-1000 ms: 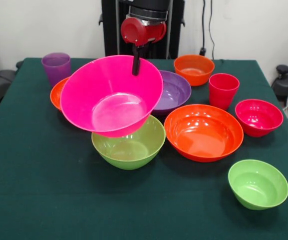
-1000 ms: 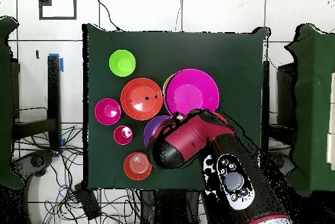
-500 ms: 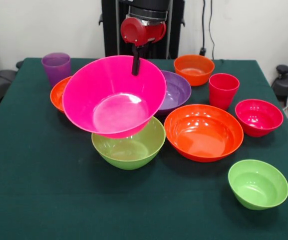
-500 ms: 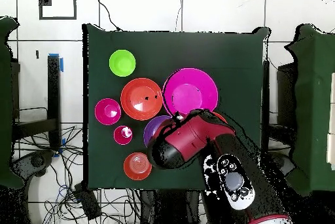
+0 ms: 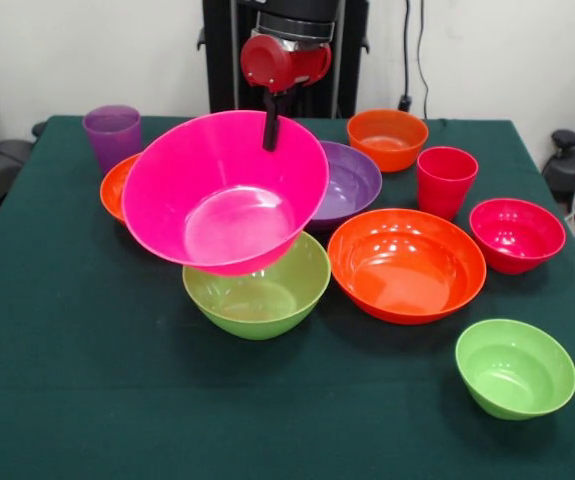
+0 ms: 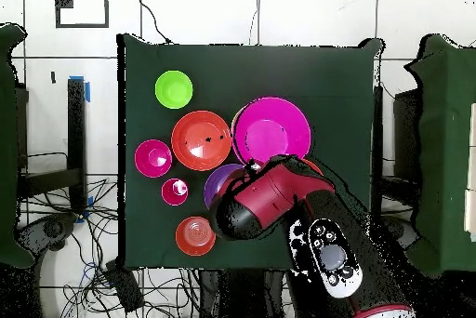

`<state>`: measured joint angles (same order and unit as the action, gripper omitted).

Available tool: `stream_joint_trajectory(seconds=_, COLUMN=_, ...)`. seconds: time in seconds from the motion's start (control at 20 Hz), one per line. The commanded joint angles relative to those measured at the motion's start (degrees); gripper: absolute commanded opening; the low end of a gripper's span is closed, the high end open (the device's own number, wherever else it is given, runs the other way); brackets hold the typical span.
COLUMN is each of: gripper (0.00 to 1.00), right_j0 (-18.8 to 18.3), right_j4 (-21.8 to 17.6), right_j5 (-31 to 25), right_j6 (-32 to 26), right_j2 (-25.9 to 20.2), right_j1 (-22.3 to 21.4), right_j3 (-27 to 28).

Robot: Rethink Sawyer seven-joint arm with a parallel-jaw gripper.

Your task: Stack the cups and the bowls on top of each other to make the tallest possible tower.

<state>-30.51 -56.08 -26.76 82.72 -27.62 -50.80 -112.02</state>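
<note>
The gripper (image 5: 270, 135) is pinched onto the far rim of the big hot pink bowl (image 5: 225, 190), one dark finger showing inside the wall. Grabbing it by the rim makes sense to me, since the bowl is way too wide to grip any other way. That's also why it hangs tilted, its open side leaning toward the camera across the table.

The pink bowl sits just over the large lime green bowl (image 5: 258, 286), which rests flat on the table (image 5: 87, 400) and looks like the base of the tower. From the front I can't tell if pink's bottom is actually touching green or hovering a hair above it. From overhead, only a sliver of green (image 6: 233, 119) peeks out beside pink, so they're lined up fairly well.

Everything else is spread around, all glossy plastic: a purple bowl (image 5: 347, 182) right behind pink, an orange bowl edge (image 5: 114, 186) poking out beside it, a big orange bowl (image 5: 407, 264), a smaller orange one (image 5: 387, 137) further back, a red-pink bowl (image 5: 517, 233), a small green bowl (image 5: 515, 367), plus the purple cup (image 5: 111, 134) and red cup (image 5: 446, 180), both upright.

Stacking has barely started, I'd say.
</note>
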Motion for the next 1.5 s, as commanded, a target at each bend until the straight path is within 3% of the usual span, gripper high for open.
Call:
stream_joint_trajectory(seconds=0.05, gripper=0.0, right_j0=-0.51, right_j4=1.35, right_j5=3.28, right_j6=3.63, right_j2=-0.87, right_j1=1.79, right_j3=2.16)
stream_joint_trajectory(seconds=0.2, gripper=0.0, right_j0=-1.42, right_j4=2.42, right_j5=1.92, right_j6=2.05, right_j2=-1.5, right_j1=1.88, right_j3=1.78)
stream_joint_trajectory(seconds=0.25, gripper=1.0, right_j0=-1.72, right_j4=2.77, right_j5=1.47, right_j6=1.52, right_j2=-1.71, right_j1=1.91, right_j3=1.66)
stream_joint_trajectory(seconds=1.2, gripper=1.0, right_j0=-2.02, right_j4=4.53, right_j5=2.99, right_j6=2.44, right_j2=-2.29, right_j1=0.7, right_j3=0.88)
stream_joint_trajectory(seconds=1.3, gripper=1.0, right_j0=-1.78, right_j4=5.75, right_j5=2.49, right_j6=3.14, right_j2=-2.19, right_j1=-0.9, right_j3=-0.01)
stream_joint_trajectory(seconds=1.5, gripper=1.0, right_j0=-0.41, right_j4=13.23, right_j5=-3.47, right_j6=3.32, right_j2=-2.47, right_j1=-9.15, right_j3=-4.63)
